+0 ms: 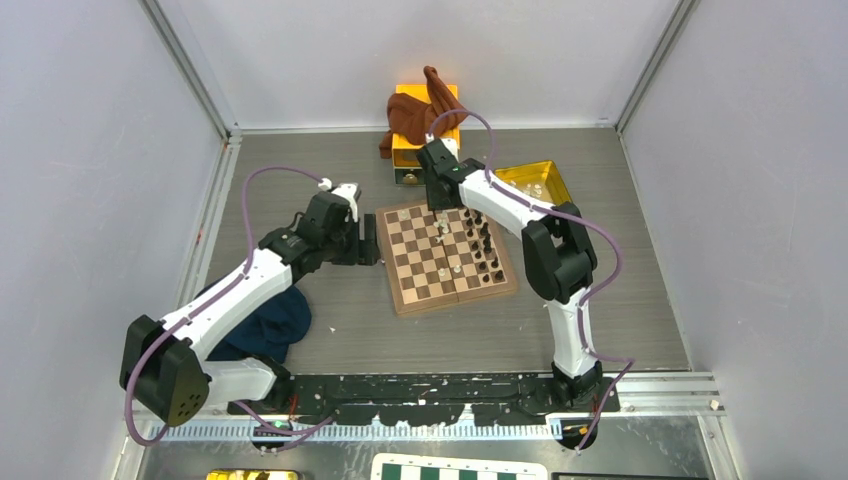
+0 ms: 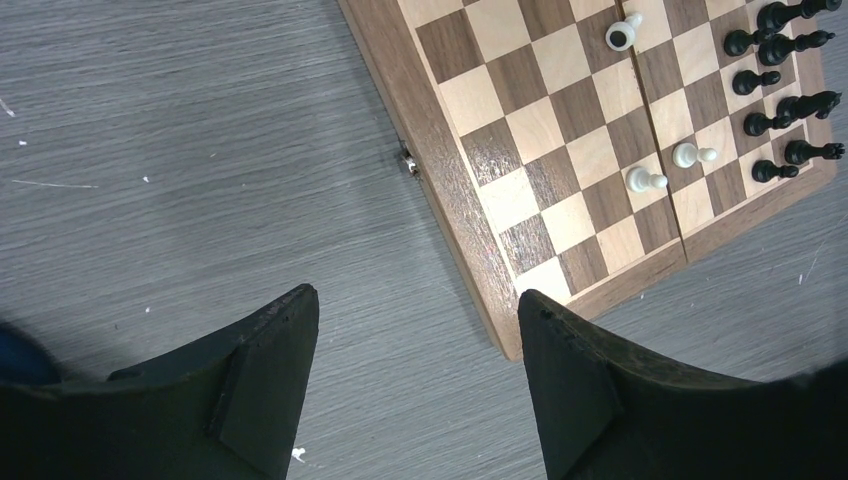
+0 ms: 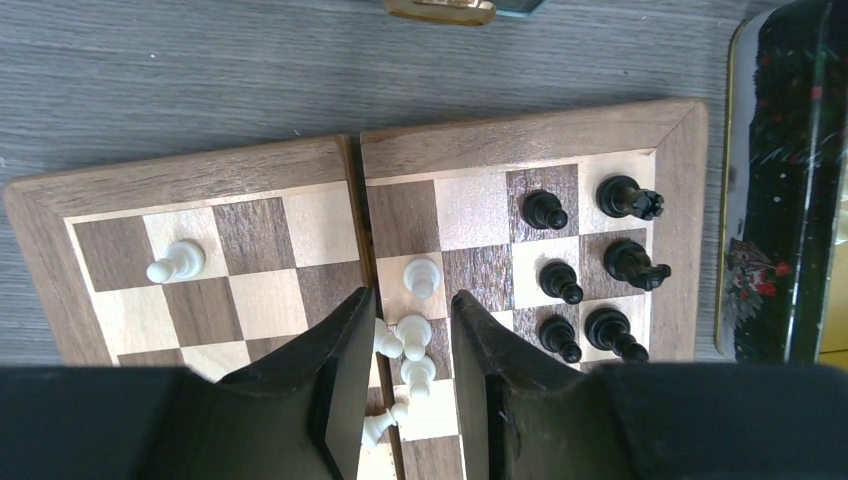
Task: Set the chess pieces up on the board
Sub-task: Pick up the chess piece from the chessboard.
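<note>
**Dark ranks up, white side hardly begun**

A grey wood-grain table (image 1: 420, 340) walled in by pale panels, and the board (image 1: 410, 265) lies near its middle, turned a little askew.

The dark pieces (image 3: 560, 282) stand upright in two files along the board's right edge. That army looks close to complete, though I can't count every one.

The white pieces (image 3: 421, 277) are another matter. A handful stand loose around the board's centre seam and one more is alone on the left half. The two files along the left edge, where I judge they belong, are bare but for that lone one. So roughly half the job looks done, and the white side is what's left.

My right claw (image 3: 412, 295) hangs over the far part of the board, at the seam. Its jaws are parted, wider than any one pawn, and a small row of white pawns shows in the gap. I see nothing pinched.

My left claw (image 2: 417, 293) hovers above bare table just off the board's left edge, near a corner. It is spread wide with nothing in it.

The yellow tray (image 1: 555, 170) beyond the board's far right corner shows pale specks. They may be more pieces, but they're too small to tell.
</note>
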Robot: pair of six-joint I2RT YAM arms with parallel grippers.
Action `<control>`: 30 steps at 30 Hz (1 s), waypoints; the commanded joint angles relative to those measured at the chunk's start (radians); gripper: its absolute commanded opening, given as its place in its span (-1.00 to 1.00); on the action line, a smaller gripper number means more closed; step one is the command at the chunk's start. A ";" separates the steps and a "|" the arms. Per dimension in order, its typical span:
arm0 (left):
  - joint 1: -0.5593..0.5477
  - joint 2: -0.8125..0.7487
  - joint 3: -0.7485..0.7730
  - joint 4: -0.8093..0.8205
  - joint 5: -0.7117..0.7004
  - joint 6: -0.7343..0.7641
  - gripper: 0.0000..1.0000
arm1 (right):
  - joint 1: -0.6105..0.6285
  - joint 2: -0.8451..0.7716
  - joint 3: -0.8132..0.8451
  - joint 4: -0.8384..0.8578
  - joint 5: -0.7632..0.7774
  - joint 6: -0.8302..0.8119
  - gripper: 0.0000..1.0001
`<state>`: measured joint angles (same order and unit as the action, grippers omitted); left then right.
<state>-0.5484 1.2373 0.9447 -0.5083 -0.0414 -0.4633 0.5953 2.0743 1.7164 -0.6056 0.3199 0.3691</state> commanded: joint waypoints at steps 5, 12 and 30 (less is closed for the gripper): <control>0.005 0.004 0.042 0.017 -0.008 0.013 0.47 | -0.012 0.006 0.018 0.033 -0.014 0.014 -0.20; 0.005 0.007 0.039 0.016 -0.005 0.013 0.47 | -0.018 0.017 0.018 0.036 -0.029 0.016 -0.21; 0.005 0.019 0.034 0.021 -0.005 0.012 0.47 | -0.028 0.046 0.018 0.043 -0.054 0.021 -0.33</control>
<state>-0.5484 1.2568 0.9455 -0.5095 -0.0414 -0.4633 0.5716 2.1166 1.7161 -0.5976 0.2737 0.3767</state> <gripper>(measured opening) 0.735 0.344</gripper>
